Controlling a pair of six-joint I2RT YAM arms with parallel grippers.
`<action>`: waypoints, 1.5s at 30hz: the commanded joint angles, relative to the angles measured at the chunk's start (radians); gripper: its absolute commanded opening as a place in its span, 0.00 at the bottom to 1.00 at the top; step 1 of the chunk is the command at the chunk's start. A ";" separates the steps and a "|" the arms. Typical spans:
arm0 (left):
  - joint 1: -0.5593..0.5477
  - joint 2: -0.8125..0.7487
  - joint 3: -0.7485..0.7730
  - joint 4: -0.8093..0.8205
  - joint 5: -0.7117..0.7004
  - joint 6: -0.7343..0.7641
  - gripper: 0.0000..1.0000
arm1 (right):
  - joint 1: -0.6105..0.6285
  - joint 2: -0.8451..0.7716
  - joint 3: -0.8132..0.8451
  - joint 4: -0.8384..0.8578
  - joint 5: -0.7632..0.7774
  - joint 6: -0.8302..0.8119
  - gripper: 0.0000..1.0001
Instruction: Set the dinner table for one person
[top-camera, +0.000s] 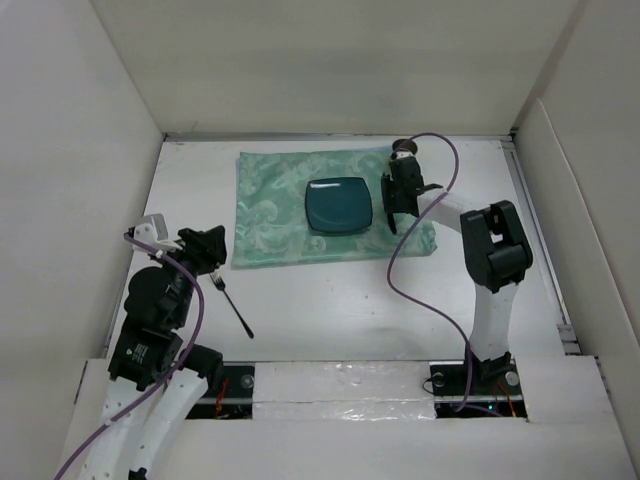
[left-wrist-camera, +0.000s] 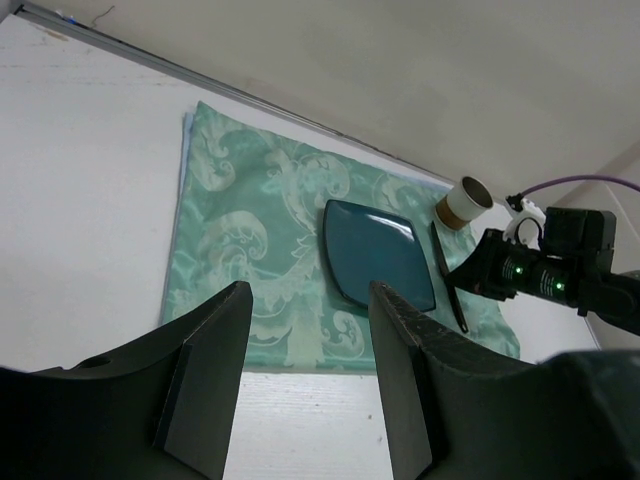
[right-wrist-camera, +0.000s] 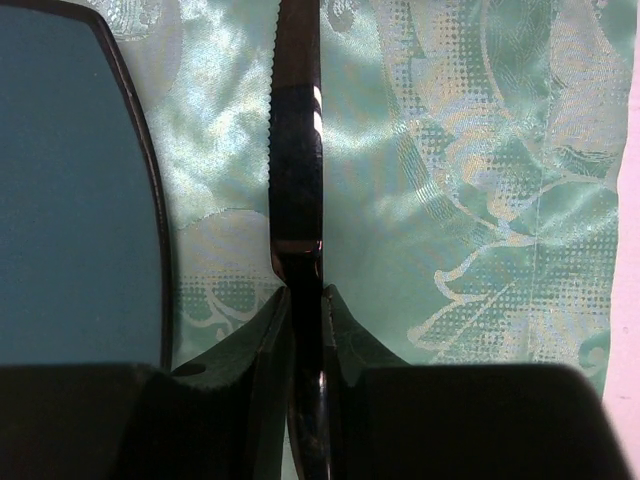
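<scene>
Matte-white rectangular dinner table (top-camera: 330, 320) carried a mint-green patterned cloth mat (top-camera: 270, 210) with a square teal plate (top-camera: 339, 205) at its middle. Slim dark serrated knife (right-wrist-camera: 297, 150) lay over the mat just right of the plate, its handle pinched between the narrow jaws of the right gripper (right-wrist-camera: 305, 300); it looked light, rigid and glossy, liable to twist, best held at the handle. Tan-and-white cylindrical cup (left-wrist-camera: 466, 200) stood beyond it, the plate's edge crowded it closest, and a dark fork (top-camera: 232, 305) lay on bare table beside the left gripper (left-wrist-camera: 308, 310), which stood half open and empty.
</scene>
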 joint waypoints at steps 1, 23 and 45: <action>0.005 0.014 -0.005 0.044 0.006 0.012 0.47 | -0.002 -0.009 0.043 0.019 -0.007 0.013 0.22; 0.005 0.362 0.087 -0.156 -0.107 -0.074 0.00 | 0.319 -0.758 -0.563 0.319 -0.092 0.019 0.00; 0.133 0.686 -0.019 -0.497 0.045 -0.504 0.50 | 0.304 -1.276 -0.783 0.213 -0.130 0.003 0.11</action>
